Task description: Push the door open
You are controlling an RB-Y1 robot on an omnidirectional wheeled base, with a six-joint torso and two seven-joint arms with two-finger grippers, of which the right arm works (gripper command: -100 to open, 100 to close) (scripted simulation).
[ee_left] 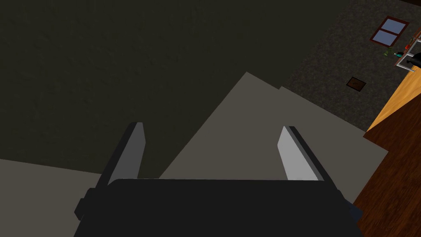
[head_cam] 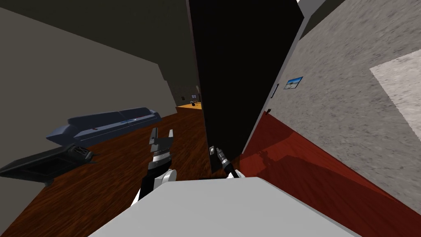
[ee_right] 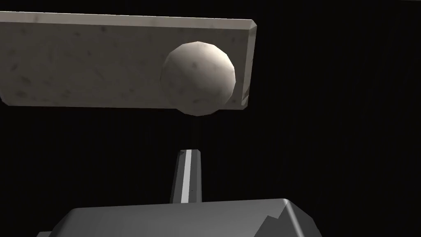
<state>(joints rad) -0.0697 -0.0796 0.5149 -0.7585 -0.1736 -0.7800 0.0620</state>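
The door [head_cam: 242,74] is a tall black panel standing ajar just ahead of me. A pale round knob [ee_right: 198,78] sits on a pale plate [ee_right: 82,61] fixed to its black face. My right gripper [ee_right: 188,153] is shut, its two fingers pressed into one blade just short of the knob. In the head view the right gripper [head_cam: 217,151] is beside the knob plate [head_cam: 212,150] at the door's edge. To the left of the door my left gripper [head_cam: 161,135] is held up, open and holding nothing, its fingers [ee_left: 133,148] wide apart.
A blue sofa [head_cam: 107,123] and a low black piece of furniture [head_cam: 45,162] stand to the left on the brown wood floor [head_cam: 102,185]. Right of the door runs a grey wall [head_cam: 349,103] with a small picture [head_cam: 293,82], above a red floor [head_cam: 312,173].
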